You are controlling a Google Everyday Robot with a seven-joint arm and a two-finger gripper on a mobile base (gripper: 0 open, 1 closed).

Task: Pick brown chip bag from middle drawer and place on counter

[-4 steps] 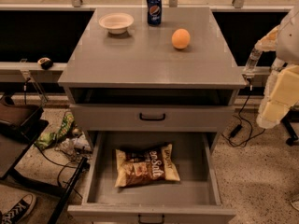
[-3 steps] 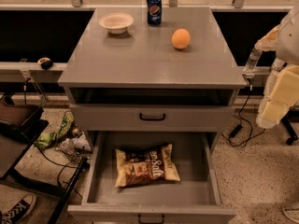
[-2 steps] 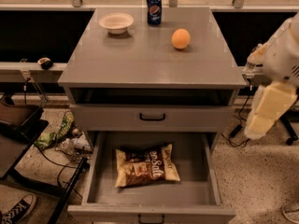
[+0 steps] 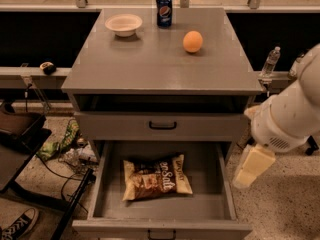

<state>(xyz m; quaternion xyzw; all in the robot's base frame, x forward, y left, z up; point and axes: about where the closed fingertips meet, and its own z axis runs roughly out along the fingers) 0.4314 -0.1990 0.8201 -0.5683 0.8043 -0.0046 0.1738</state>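
Your end effector [image 4: 252, 166], the pale cream-yellow blocky piece hanging under the white rounded arm [image 4: 290, 116], sits at the right of the grey cabinet, outside the pulled-out tray & over the speckled floor [image 4: 285, 209]. It's wide open. The crinkled foil brown chip bag [image 4: 156, 178], tan-yellow at its edges w/ white script lettering, lies flat on the bottom of the wide shallow grey middle drawer [image 4: 165, 210], roughly centred, slightly tilted, apart from every wall. Relative to the end effector the bag is off to the left & at about the same height in the view, w/ the drawer's right side wall standing between them; the two are well apart, no contact. Above the tray is a shut grey drawer panel [image 4: 125, 125] w/ a black curved handle. The broad smooth grey worktop [image 4: 155, 69] on top carries a round orange [image 4: 192, 41] at right-centre, a white shallow bowl [image 4: 123, 24] at back left & a blue soda can [image 4: 164, 10] at the back edge. A clear plastic water bottle [image 4: 270, 63] stands on the narrow ledge just right of the cabinet, above the arm.
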